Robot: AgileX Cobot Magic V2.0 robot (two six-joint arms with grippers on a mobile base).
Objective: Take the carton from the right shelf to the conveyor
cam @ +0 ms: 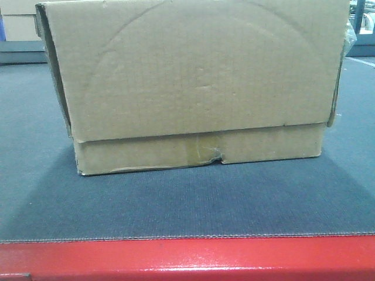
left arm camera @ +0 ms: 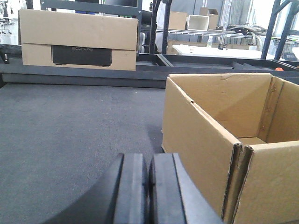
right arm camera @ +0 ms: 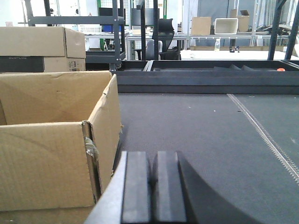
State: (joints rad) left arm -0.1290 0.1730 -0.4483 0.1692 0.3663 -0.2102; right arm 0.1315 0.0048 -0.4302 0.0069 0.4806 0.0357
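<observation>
The carton [cam: 199,88], a large open brown cardboard box with tape and a torn seam low on its front, stands on the dark grey conveyor belt [cam: 176,205] behind the red front edge [cam: 187,257]. From the left wrist camera the carton [left arm camera: 219,130] lies to the right of my left gripper [left arm camera: 148,163], which is shut and empty just off its left wall. Seen from the right wrist, the carton [right arm camera: 51,149] is on the left, and my right gripper [right arm camera: 153,161] is shut and empty beside its right wall. The right shelf is out of view.
Another cardboard box [left arm camera: 77,39] stands beyond the belt's far edge at the left. A dark frame rail [right arm camera: 205,77] runs along the back of the belt, with racks and tables behind it. A stitched seam [right arm camera: 266,135] crosses the belt at the right.
</observation>
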